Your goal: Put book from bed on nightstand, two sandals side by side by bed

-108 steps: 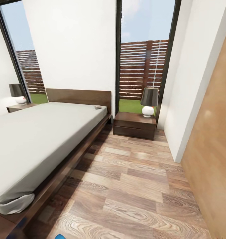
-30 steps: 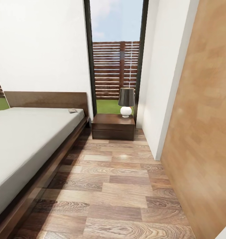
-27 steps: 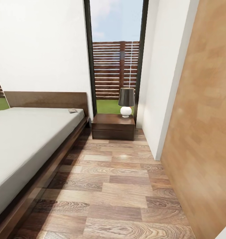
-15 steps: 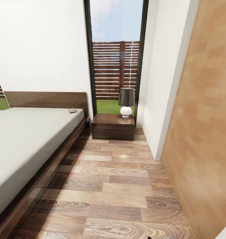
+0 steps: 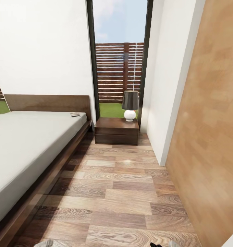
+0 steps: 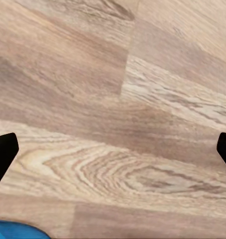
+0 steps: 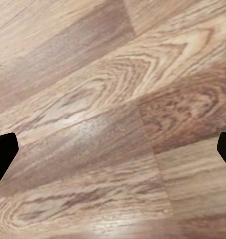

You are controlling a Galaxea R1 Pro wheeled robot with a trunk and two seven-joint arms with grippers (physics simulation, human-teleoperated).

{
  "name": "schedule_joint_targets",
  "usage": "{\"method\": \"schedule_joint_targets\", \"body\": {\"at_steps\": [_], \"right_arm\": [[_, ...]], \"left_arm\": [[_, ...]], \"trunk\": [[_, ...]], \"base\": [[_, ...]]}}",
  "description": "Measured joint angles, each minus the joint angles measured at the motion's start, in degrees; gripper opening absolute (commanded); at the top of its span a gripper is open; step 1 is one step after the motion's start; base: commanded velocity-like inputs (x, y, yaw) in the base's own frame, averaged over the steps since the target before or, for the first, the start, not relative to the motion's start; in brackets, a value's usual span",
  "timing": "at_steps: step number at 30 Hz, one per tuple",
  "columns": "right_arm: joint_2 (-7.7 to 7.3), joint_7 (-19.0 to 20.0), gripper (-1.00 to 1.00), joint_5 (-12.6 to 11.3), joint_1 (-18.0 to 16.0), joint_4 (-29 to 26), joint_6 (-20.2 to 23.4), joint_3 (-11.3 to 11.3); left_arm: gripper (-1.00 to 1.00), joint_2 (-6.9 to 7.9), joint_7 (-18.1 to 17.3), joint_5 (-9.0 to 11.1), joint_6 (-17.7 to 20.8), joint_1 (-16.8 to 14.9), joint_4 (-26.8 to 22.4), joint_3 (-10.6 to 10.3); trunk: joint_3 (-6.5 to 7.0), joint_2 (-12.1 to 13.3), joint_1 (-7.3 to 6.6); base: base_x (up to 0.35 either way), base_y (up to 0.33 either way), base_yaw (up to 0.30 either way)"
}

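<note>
A lamp (image 5: pixel 130 105) with a dark shade and round white base stands far down the room, right in front of a tall dark-framed window (image 5: pixel 120 58). Outside there's a slatted wooden fence (image 5: pixel 118 72), some grass and blue sky. A light wood door (image 5: pixel 212 130) fills the right side.

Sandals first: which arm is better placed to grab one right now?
Left, probably. The left gripper hangs open over the floor with a blue sandal edge in its wrist view. The right gripper, also open, has bare planks beneath it.
</note>
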Motion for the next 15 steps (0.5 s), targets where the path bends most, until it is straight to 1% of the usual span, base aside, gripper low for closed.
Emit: {"method": "schedule_joint_targets", "body": {"at_steps": [3,7,11,12,13,15], "right_arm": [[0.02,-0.19,1.0,0.01,0.0,0.07,-0.32,-0.09],[0.03,-0.33,1.0,0.01,0.0,0.15,-1.19,-0.29],[0.01,-0.39,1.0,0.01,0.0,0.22,-1.82,-0.43],[0.0,-0.4,1.0,0.0,0.0,0.23,-1.93,-0.53],[-0.02,-0.41,1.0,-0.06,0.0,0.23,-2.09,-0.71],[-0.04,-0.42,1.0,-0.15,0.0,0.24,-2.2,-0.88]], "left_arm": [[1.0,-1.45,1.3,0.0,3.41,-0.02,-4.06,-0.22],[1.0,-3.61,2.21,-0.07,7.33,-0.07,-8.98,-0.27],[1.0,-5.27,3.63,-0.17,10.16,-0.34,-11.89,-0.28],[1.0,-5.66,4.36,-0.21,10.58,-0.43,-12.29,-0.29],[1.0,-6.58,6.62,-0.26,11.09,-0.63,-13.04,-0.34],[1.0,-7.41,8.95,-0.3,11.4,-0.76,-13.69,-0.4]], "trunk": [[0.0,0.0,0.0],[0.0,0.0,0.0],[0.0,0.0,0.0],[0.0,0.0,0.0],[0.0,0.0,0.0],[0.0,0.0,0.0]], "base": [[0.0,0.0,0.0],[0.0,0.0,0.0],[0.0,0.0,0.0],[0.0,0.0,0.0],[0.0,0.0,0.0],[0.0,0.0,0.0]]}}
